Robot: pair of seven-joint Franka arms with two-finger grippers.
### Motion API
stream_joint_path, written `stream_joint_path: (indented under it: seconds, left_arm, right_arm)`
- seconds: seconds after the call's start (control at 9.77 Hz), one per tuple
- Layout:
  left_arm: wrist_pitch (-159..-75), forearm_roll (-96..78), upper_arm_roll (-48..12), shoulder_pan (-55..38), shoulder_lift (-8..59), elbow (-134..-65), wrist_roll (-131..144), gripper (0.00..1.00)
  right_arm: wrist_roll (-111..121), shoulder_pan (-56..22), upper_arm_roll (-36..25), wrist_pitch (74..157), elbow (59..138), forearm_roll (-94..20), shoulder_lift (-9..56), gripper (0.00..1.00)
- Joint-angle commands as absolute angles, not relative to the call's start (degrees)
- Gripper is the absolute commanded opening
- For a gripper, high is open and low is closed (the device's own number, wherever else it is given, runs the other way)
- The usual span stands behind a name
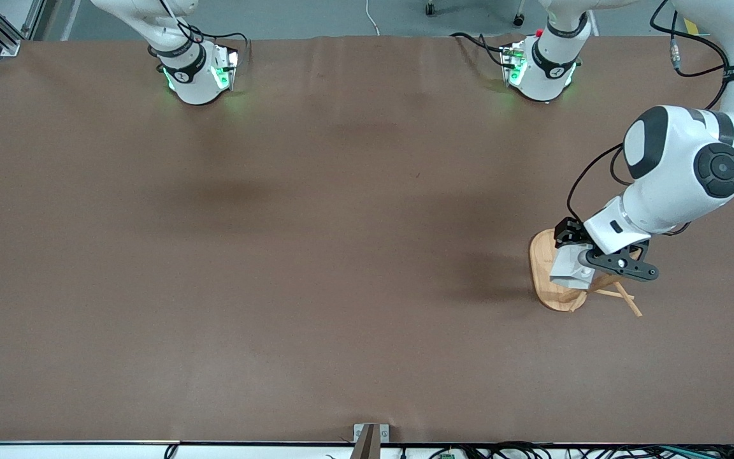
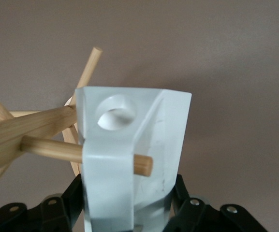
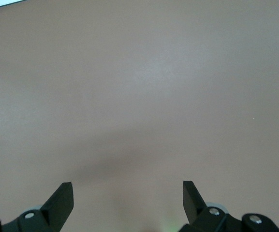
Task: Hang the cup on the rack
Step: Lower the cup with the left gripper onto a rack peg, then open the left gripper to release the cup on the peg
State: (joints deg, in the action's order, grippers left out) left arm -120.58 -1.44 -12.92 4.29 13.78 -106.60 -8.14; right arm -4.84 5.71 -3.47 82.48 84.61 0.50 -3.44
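Left wrist view: cup (image 2: 129, 159) is pinched in the left gripper (image 2: 124, 212), a peg poked through its handle | front view: cup held over the rack (image 1: 555, 287) at the left arm's end | right gripper (image 3: 127, 193) is parked, fingers spread wide over bare table (image 3: 139, 87)

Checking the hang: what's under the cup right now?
The cup, shut in the left gripper, is over the rack: its oval base and pegs show below. One peg passes under the handle; the post is mostly covered.
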Motion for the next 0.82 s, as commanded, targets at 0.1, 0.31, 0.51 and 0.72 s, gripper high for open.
stream_joint_path:
  seconds: [0.1,0.31,0.51,0.72]
  left_arm:
    - [-121.7,-2.0,-12.7,4.6,16.5,-105.5,-9.8,1.0]
    - [-121.1,-2.0,-12.7,4.6,14.5,-104.4,-7.7,1.0]
    - [-116.8,-1.3,-12.4,4.5,11.0,-102.7,-4.0,1.0]
    - [-110.5,-0.2,-11.3,4.4,6.1,-102.3,-3.3,1.0]
  right_arm:
    - [-5.8,5.9,-3.3,81.8,84.1,-0.5,-3.3,1.0]
    - [-5.7,6.0,-3.4,82.0,84.0,-0.4,-3.3,1.0]
    - [-5.7,6.0,-3.4,81.9,84.0,-0.4,-3.3,1.0]
    - [-5.5,6.1,-3.5,82.1,83.8,-0.4,-3.3,1.0]
